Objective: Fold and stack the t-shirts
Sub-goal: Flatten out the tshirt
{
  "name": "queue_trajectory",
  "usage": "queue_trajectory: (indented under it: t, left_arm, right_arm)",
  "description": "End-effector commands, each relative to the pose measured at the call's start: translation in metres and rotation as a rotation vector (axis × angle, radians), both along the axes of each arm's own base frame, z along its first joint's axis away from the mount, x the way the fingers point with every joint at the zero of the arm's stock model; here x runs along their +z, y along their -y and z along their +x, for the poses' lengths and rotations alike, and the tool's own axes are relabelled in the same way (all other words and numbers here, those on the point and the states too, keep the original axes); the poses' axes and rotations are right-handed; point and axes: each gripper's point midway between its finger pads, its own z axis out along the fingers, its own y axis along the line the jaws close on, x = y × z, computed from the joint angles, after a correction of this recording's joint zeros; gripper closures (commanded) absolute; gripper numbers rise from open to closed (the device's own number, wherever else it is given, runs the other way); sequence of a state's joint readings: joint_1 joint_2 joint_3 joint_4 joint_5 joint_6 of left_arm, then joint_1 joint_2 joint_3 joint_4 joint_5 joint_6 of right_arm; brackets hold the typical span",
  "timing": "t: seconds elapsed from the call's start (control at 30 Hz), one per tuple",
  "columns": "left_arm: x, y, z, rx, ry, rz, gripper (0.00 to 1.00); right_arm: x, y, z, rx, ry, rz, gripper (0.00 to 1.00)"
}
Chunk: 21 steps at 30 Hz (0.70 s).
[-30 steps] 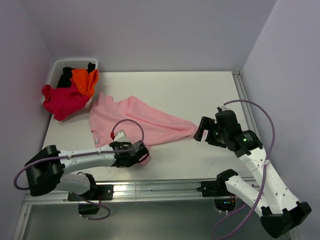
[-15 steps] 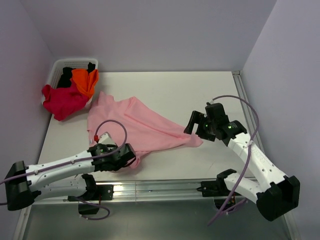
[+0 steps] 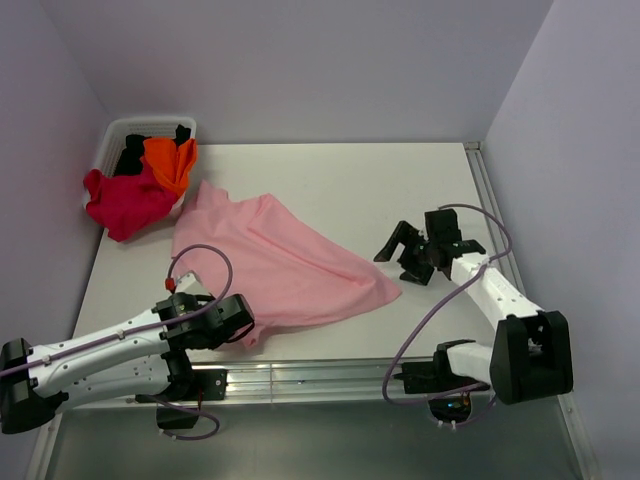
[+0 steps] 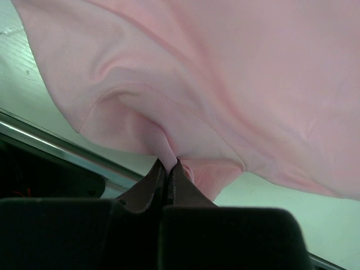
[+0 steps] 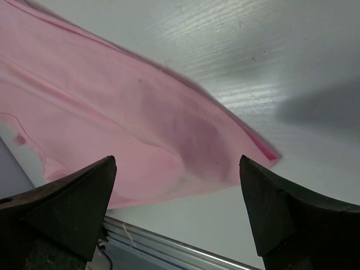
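Left gripper (image 4: 167,167) pinches the pink shirt (image 3: 285,270) at 7 o'clock; right gripper (image 3: 403,255), wide open and empty, hangs seemingly just beyond its 3 o'clock tip

Light pink t-shirt (image 3: 285,265), rumpled, spread across the worktop (image 3: 350,180), near edge pinched in my left gripper (image 3: 238,325); crimson t-shirt (image 3: 125,200), orange t-shirt (image 3: 170,160) and black t-shirt (image 3: 130,155), unfolded, heaped at the far-left basket (image 3: 150,125).
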State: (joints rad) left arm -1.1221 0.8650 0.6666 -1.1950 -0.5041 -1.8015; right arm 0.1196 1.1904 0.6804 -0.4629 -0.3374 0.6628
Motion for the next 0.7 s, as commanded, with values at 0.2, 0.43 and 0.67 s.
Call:
queue_trajectory:
  t: [0.2,0.43,0.67]
  left_arm:
    - [0.014,-0.013,0.005,0.026,0.038,0.051,1.00]
    - [0.015,-0.004,0.011,0.016,0.054,0.042,1.00]
    - [0.011,0.004,0.013,0.009,0.036,0.072,1.00]
  right_arm:
    - [-0.022,0.021,-0.020,-0.100,-0.124,-0.099,0.04]
    - [-0.043,0.033,-0.042,-0.141,-0.191,-0.154,0.05]
    - [-0.063,0.027,-0.052,-0.121,-0.233,-0.122,0.12]
